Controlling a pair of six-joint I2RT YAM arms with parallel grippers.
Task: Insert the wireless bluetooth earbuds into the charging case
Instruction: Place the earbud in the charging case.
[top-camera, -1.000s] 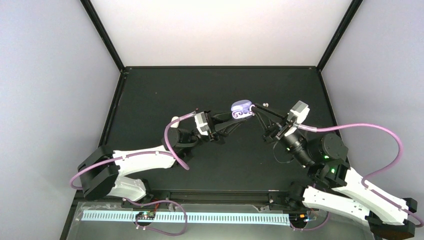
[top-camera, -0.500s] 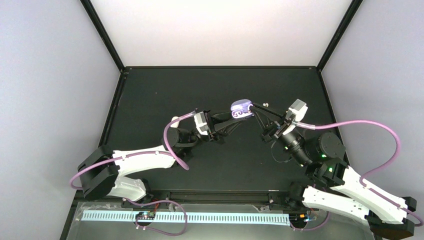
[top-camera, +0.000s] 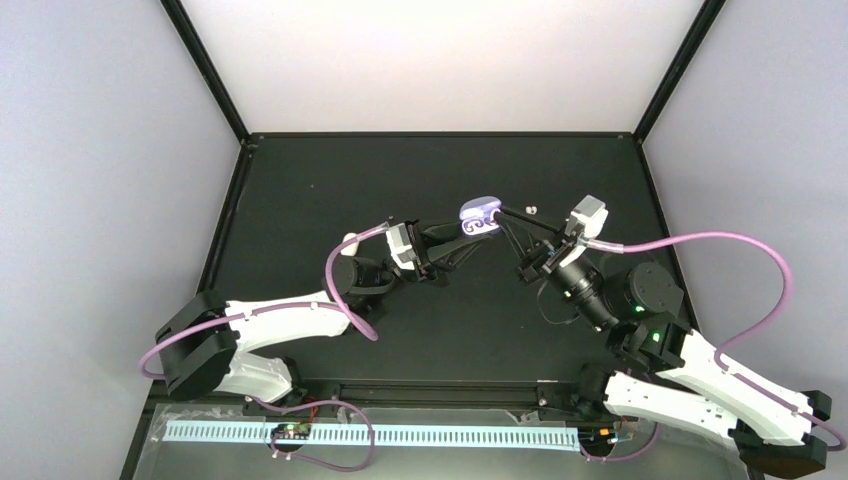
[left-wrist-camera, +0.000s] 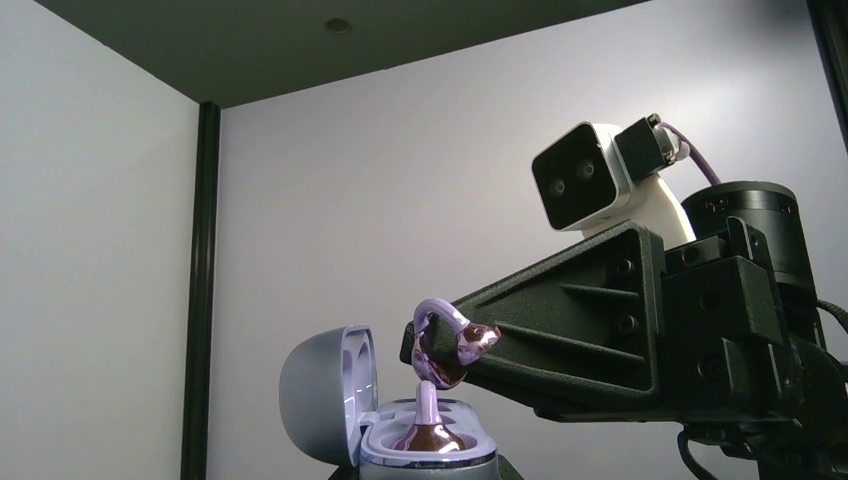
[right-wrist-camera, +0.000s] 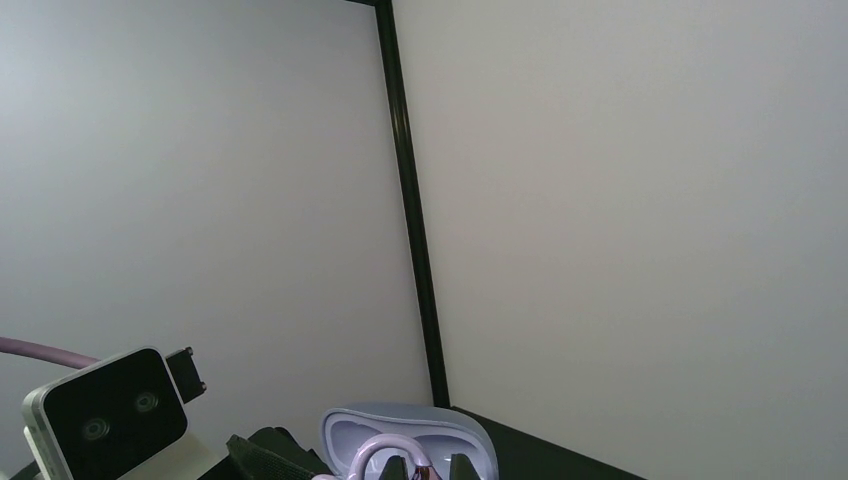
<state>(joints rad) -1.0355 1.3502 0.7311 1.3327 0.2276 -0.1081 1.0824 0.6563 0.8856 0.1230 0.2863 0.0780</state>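
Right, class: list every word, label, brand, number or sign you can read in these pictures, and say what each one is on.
No text can be read anywhere in these views.
Purple charging case: no brand or label shows.
Purple earbud: unmarked.
White wrist camera: no lettering shows.
Pale strip at the near edge: only fine ticks, too small to read.

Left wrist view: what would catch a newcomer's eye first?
The right tool pinching a glossy purple earbud just above the open charging case, low in the centre. A second purple earbud already sits in the case. From above, both arms meet mid-table at it, the left tool gripping it.
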